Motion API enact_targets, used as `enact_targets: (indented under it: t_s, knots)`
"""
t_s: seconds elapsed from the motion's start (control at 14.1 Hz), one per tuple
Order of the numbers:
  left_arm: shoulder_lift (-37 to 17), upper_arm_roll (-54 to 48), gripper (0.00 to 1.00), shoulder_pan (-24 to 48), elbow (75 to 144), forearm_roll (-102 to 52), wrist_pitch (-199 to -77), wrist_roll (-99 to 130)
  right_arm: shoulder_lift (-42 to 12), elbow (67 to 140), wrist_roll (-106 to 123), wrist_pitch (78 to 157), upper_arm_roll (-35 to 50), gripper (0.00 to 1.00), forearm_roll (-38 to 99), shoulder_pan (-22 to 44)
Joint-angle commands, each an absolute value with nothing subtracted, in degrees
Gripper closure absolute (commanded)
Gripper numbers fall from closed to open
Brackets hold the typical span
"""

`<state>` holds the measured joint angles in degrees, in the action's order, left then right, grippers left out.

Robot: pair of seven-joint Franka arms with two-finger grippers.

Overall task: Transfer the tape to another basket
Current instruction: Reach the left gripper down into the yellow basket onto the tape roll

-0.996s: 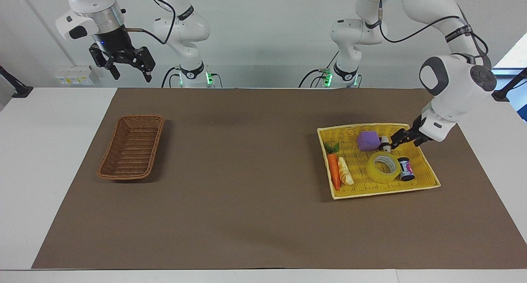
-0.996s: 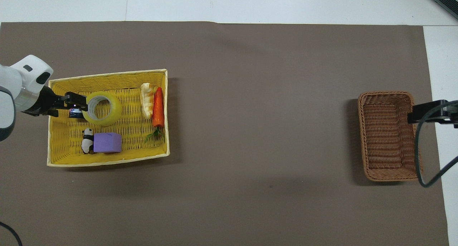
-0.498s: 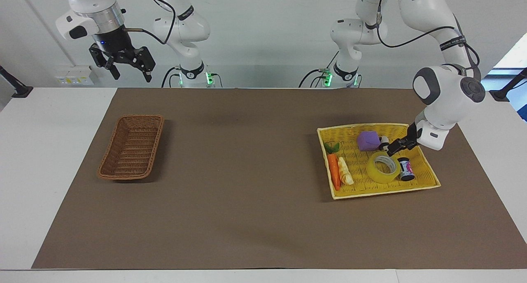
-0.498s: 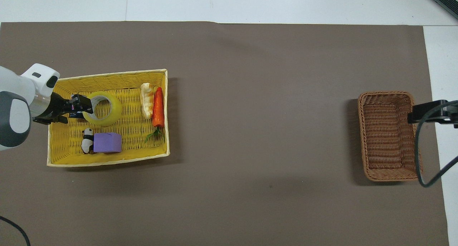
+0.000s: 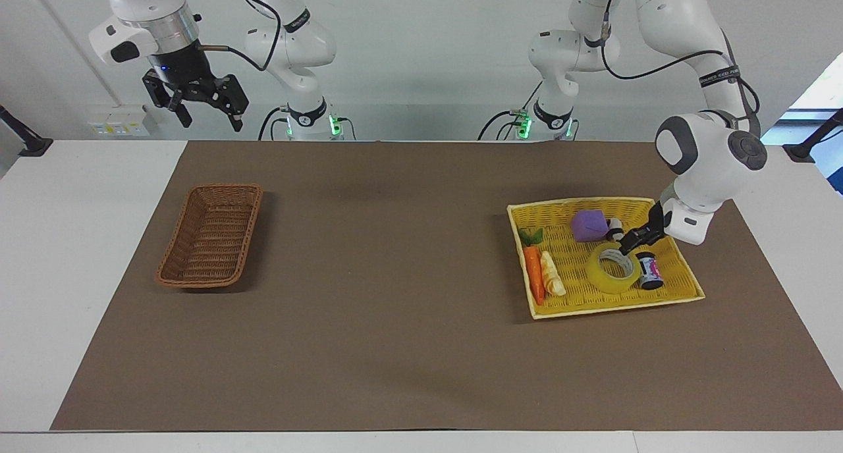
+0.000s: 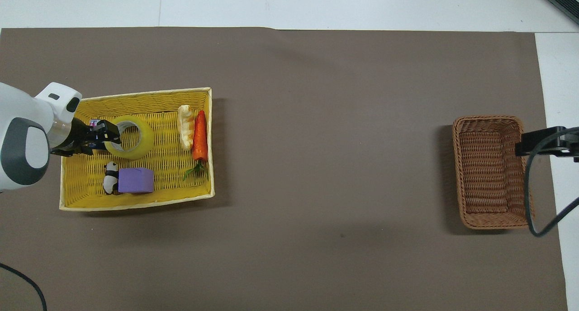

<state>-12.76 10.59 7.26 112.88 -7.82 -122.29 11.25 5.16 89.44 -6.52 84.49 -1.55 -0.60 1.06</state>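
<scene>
Jaws of the left gripper (image 5: 627,245) straddle the tape's (image 5: 613,268) rim – grip uncertain – in the yellow tray (image 5: 685,291); right gripper (image 5: 204,110) waits, fingers spread.

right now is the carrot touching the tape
Apart. The overhead view shows bare yellow tray weave and a pale corn-like toy between the carrot and the tape.

Left gripper (image 6: 110,134) at the rim of the tape (image 6: 129,137), inside the yellow tray (image 6: 135,203) toward the left arm's end. Beside it: purple cube (image 6: 135,180), panda figure (image 6: 110,176), carrot (image 6: 199,134). Brown basket (image 6: 491,123) well apart, toward the right arm's end.
</scene>
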Motion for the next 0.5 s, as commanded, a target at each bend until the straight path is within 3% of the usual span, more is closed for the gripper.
enact_targets:
  t_s: [0.0, 0.43]
  knots:
    - [-12.5, 11.0, 0.25, 7.8, 114.2, -8.4, -124.2, 13.3, 4.9, 89.0, -5.3, 84.5, -1.4, 0.0, -0.3, 0.4]
    - [-13.7, 11.0, 0.25, 7.9, 115.3, -8.4, -125.2, 13.2, 4.9, 89.0, -5.3, 84.5, -1.4, 0.0, -0.3, 0.4]
